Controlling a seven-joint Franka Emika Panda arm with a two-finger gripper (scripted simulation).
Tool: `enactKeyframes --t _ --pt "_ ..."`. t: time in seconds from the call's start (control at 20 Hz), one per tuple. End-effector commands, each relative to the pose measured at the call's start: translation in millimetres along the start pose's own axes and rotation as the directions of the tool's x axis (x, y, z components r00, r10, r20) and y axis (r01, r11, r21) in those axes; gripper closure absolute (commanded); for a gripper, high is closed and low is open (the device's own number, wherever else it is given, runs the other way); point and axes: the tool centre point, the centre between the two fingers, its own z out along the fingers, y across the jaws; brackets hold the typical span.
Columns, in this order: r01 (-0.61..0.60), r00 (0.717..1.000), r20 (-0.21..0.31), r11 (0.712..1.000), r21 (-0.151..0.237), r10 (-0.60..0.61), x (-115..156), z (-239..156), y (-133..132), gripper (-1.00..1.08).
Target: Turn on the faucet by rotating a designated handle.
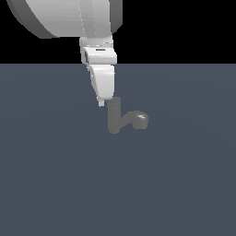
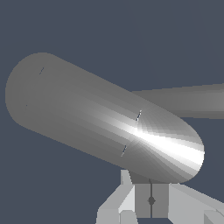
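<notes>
Grey, the faucet [image 2: 100,122] post fills the wrist view; at its 10 o'clock in the exterior view, the gripper [image 1: 101,102] hangs just beside it, jaws together.

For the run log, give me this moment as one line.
gripper: tip beside faucet post top | jaws: cannot tell | handle: not made out | contact: unclear

Tool [image 1: 101,102] tip just beside grey faucet [image 1: 120,119] post top.

exterior view level, mid-distance; wrist view close; both show faucet [image 1: 120,117] [image 2: 105,122].
</notes>
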Motion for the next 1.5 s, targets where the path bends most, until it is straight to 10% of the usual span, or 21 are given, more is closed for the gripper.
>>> enactKeyframes --t 0.0,0.5,0.6,1.45 --pt "-0.016 1.000 -0.002 1.000 -0.002 0.016 22 1 5 1.08" --pt "-0.026 1.000 -0.003 1.000 -0.007 0.026 81 2 21 1.08" --pt "0.019 1.000 0.007 1.000 -0.002 -0.019 52 0 12 1.08" --pt "-0.008 1.000 0.001 1.000 -0.005 0.008 109 1 -10 1.08"
